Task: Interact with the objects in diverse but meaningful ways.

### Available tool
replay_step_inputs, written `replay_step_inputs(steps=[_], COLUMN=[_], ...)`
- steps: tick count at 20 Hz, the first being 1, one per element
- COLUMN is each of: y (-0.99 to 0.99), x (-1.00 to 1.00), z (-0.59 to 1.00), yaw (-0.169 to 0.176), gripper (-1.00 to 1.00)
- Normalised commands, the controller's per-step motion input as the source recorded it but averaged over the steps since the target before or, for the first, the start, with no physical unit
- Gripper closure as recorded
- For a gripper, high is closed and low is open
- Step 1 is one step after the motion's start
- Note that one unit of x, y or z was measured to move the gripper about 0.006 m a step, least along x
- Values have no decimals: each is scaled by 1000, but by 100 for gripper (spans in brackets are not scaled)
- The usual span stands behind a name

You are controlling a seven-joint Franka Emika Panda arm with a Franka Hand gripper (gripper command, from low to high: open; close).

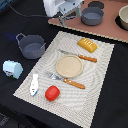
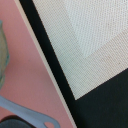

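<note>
My gripper (image 1: pixel 64 20) hangs over the near edge of the pink board (image 1: pixel 107 29), above the far corner of the placemat (image 1: pixel 100 85). It holds nothing, and its jaws are too blurred to read. The dark grey two-handled pot (image 1: pixel 31 46) stands on the black table at the exterior view's left. The yellow bread loaf (image 1: pixel 87 45) lies on the placemat's far side. The red tomato (image 1: pixel 52 92) and the small white bottle (image 1: pixel 34 84) sit at its near edge. The white-and-blue milk carton (image 1: pixel 12 68) stands at far left. The wrist view shows no fingers.
A tan plate (image 1: pixel 68 65) sits mid-placemat between a knife (image 1: pixel 80 56) and a fork (image 1: pixel 67 80). A second grey pot (image 1: pixel 92 15), a dark lid (image 1: pixel 95 4) and a bowl (image 1: pixel 123 17) sit on the pink board. The wrist view shows the board (image 2: pixel 30 75), a grey handle (image 2: pixel 27 114) and the placemat corner (image 2: pixel 85 40).
</note>
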Motion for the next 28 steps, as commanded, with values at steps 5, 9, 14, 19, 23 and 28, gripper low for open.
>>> replay_step_inputs(steps=[5, 9, 14, 19, 23, 28], y=[501, 544, 576, 594, 602, 533], x=[740, 704, 673, 659, 660, 462], z=[310, 203, 166, 145, 151, 27], yaw=[0, 0, 0, 0, 0, 27], gripper=[-100, -100, -100, -100, -100, -100])
